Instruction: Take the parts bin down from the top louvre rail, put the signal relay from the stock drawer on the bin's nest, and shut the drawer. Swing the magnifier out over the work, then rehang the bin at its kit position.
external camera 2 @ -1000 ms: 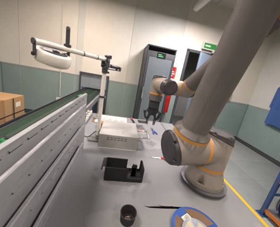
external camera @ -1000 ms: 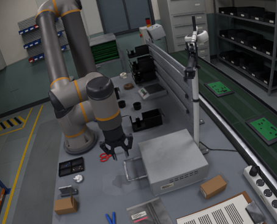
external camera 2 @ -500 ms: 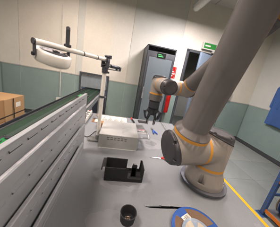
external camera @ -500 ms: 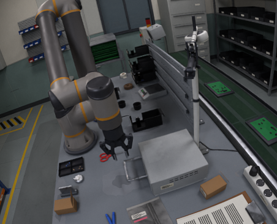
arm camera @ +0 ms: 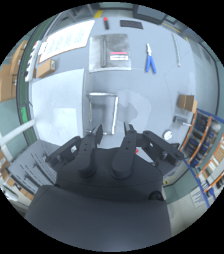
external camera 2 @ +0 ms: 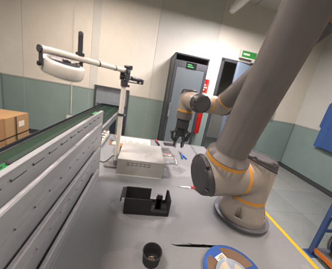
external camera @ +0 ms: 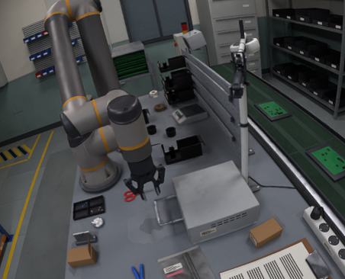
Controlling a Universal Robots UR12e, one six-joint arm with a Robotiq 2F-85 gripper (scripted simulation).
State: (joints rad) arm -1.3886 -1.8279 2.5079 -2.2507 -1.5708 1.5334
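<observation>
The black parts bin (external camera: pixel 183 149) (external camera 2: pixel 145 201) stands on the bench in front of the louvre panel, with a small relay in the nest at its open end. The grey drawer cabinet (external camera: pixel 214 199) (external camera 2: pixel 140 160) (arm camera: pixel 59 102) sits further along, and its wire handle (external camera: pixel 165 209) (arm camera: pixel 104 111) sticks out toward me with the drawer front flush. My gripper (external camera: pixel 145 186) (external camera 2: pixel 180 137) (arm camera: pixel 112 130) hangs above the bench just off that handle, open and empty. The magnifier (external camera: pixel 245 45) (external camera 2: pixel 62 64) on its post reaches out over the conveyor side.
The louvre panel (external camera: pixel 211 95) (external camera 2: pixel 41 162) runs along the back of the bench. Red scissors (external camera: pixel 129 195), a black tray (external camera: pixel 88 207), blue pliers (arm camera: pixel 151 62), cardboard boxes (external camera: pixel 265 231) (external camera: pixel 81 255) and a small cup (external camera 2: pixel 152 254) lie around.
</observation>
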